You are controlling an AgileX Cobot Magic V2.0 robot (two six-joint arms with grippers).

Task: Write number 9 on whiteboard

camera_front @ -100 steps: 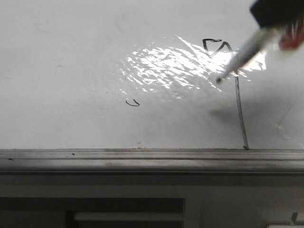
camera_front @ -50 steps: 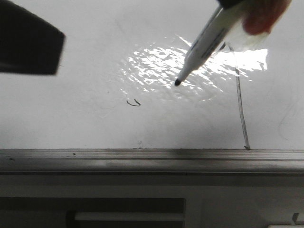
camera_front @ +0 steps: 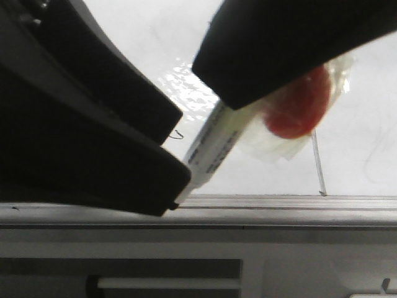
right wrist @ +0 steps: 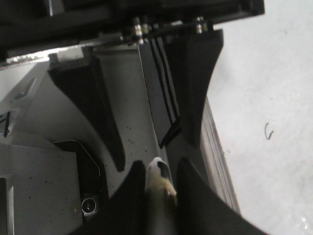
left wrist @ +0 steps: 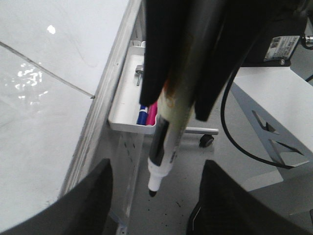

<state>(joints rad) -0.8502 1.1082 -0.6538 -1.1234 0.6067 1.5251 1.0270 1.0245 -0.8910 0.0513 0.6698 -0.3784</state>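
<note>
Looming across the front view, the left gripper (camera_front: 175,197) fills the near left, its dark bulk covering much of the whiteboard (camera_front: 366,118). Board lies flat, glossy, glare patch partly visible behind the arms; grey edge strip runs along its near side.

Right gripper (right wrist: 161,183), fingers narrow and clamped on the marker (left wrist: 164,142), hangs off the board's edge. In the left wrist view the marker points tip-down between the left gripper's two spread fingers (left wrist: 85,205), which stand wide and touch nothing. A small tray (left wrist: 128,100) holding coloured pens sits beside the board's edge.

The number 9 (camera_front: 317,162): only the lower tail shows in the front view, thin grey stroke ending at the edge strip; loop hidden behind the right gripper. A tiny black squiggle (right wrist: 268,131) sits well apart from it.

Judgement: figure looks drawn; step in hand seems a handover or putting the marker away. Next move likely calls for the left fingers to close squarely on the marker's barrel before the right fingers let go.
</note>
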